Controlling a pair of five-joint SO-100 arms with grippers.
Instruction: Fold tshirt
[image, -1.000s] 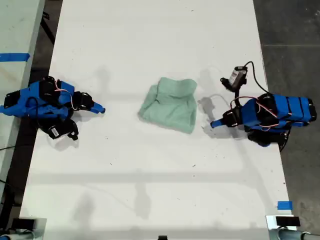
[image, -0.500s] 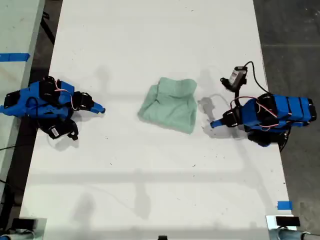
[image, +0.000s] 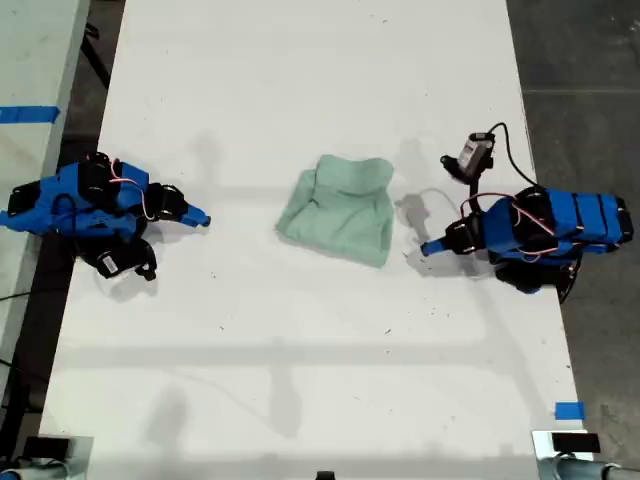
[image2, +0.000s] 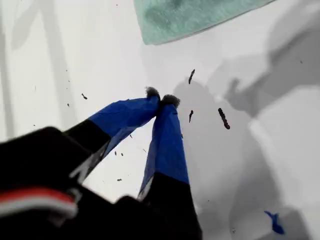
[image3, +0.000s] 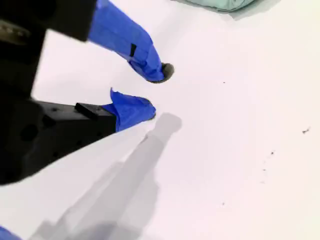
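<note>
Tshirt (image: 340, 209) lies in a folded bundle on the desk (image: 300, 380), between both arms. My first gripper (image2: 161, 100): fingers pressed together, empty, near the tshirt (image2: 190, 17). My second gripper (image3: 155, 92): fingers slightly parted, empty, well apart from the tshirt (image3: 220, 4).

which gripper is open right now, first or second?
My second gripper: its blue fingers stand apart with bare table between the tips. My first gripper has its tips pressed together. Neither touches the tshirt.
</note>
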